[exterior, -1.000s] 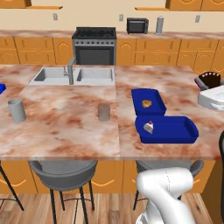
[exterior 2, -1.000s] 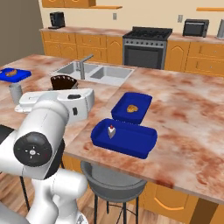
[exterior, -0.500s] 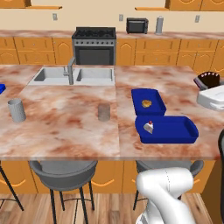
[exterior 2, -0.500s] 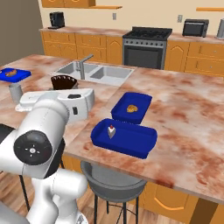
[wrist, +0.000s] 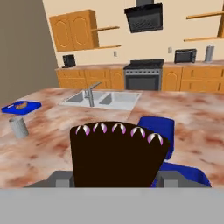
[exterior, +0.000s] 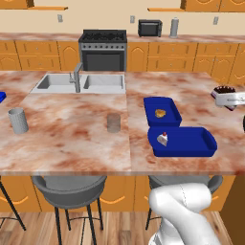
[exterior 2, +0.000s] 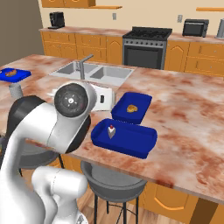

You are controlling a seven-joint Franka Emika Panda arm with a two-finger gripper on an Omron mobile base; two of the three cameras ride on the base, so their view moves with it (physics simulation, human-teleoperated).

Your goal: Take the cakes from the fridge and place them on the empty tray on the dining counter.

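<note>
Dining counter [exterior: 72, 139]: long island with a mottled reddish-brown marble top; grey bar stools [exterior: 72, 189] are being shown tucked under its near edge, and a steel sink [exterior: 79, 83] is set into its far side.

Empty tray [exterior: 184, 142]: royal-blue, raised rim, lying near the counter's front edge. The white cake [exterior: 163, 139] with a red cherry top is resting inside it, toward its left end in the left base view, upright.

Second blue tray [exterior: 162, 110]: lying just behind the first, touching or nearly touching it; a golden pastry [exterior: 160, 113] is being held in it.

Chocolate cake [wrist: 118, 155]: a dark wedge with pink-and-white dollops along its top edge, being pinched between the fingers of the gripper [wrist: 116, 181], directly before the hand camera; in the left base view it is being held [exterior: 224, 90] above the counter's right part, well apart from the trays.

Other items: a grey cup [exterior: 18, 120] and a small tumbler [exterior: 113, 123] are standing on the counter; a stove [exterior: 103, 50] is standing against the back wall.
</note>
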